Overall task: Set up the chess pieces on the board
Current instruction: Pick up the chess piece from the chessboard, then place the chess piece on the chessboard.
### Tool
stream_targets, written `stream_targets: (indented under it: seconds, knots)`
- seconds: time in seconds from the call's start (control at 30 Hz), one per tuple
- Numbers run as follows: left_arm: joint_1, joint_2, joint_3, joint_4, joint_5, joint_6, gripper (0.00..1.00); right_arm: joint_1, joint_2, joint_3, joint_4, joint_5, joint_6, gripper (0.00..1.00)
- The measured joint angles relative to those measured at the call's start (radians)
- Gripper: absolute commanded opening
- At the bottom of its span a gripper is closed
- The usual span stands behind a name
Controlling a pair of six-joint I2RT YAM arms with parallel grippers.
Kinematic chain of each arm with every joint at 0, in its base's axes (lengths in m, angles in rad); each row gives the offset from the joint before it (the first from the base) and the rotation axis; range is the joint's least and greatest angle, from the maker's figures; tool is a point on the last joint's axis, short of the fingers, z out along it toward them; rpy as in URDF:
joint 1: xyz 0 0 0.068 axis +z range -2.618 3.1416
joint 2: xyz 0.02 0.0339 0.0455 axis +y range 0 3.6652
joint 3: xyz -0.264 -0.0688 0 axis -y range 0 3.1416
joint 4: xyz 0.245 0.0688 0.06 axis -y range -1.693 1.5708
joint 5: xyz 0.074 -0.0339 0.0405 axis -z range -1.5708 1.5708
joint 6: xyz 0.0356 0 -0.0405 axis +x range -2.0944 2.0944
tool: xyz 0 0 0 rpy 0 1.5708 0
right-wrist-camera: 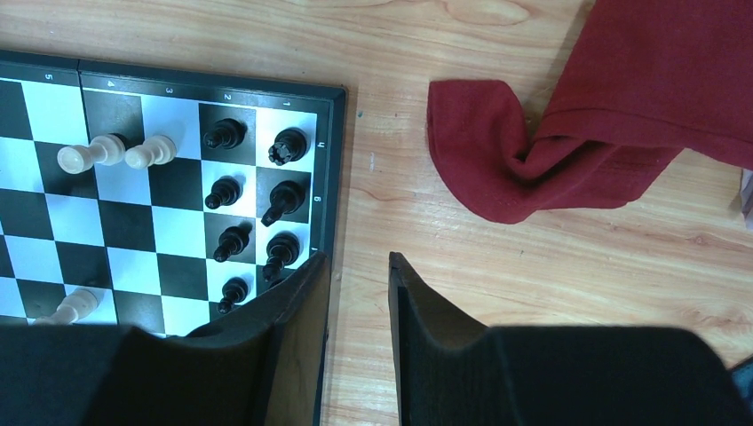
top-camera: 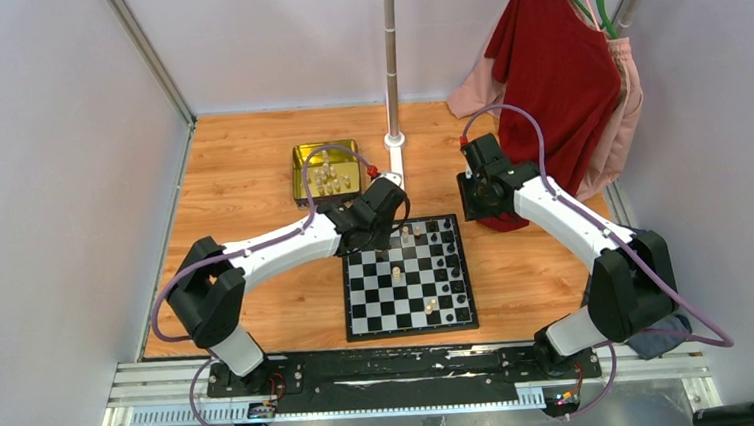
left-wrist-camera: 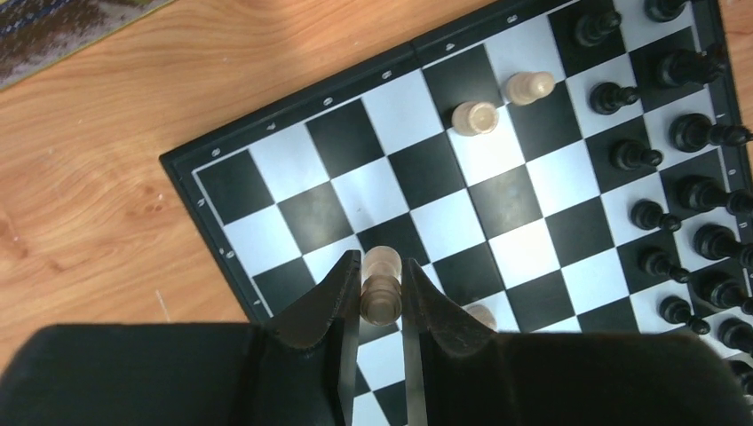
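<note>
the board (top-camera: 409,276) lay flat at the middle of the worktop (top-camera: 300,314). black chess pieces (top-camera: 448,258) were lined along its 3 o'clock edge, and a few cream pieces (top-camera: 395,272) were scattered on its squares. one cream piece (left-wrist-camera: 382,284) was pinched between the fingers of the left tool (left-wrist-camera: 382,266) over the board's 11 o'clock corner. other cream chessmen (top-camera: 331,179) were gathered in a gold tin (top-camera: 301,160) at 11 o'clock of the board. the right tool (right-wrist-camera: 355,262) was held slightly spread and empty over bare worktop just off the board's 2 o'clock corner, near a red cloth (right-wrist-camera: 506,169).
</note>
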Motion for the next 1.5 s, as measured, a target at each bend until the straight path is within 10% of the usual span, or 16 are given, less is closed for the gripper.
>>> stream_targets:
  seconds: [1.5]
  knots:
    - [0.000,-0.307,-0.295,-0.103,-0.051,-0.201,0.00,0.000,0.021,-0.013,0.018,-0.043,0.024,0.34]
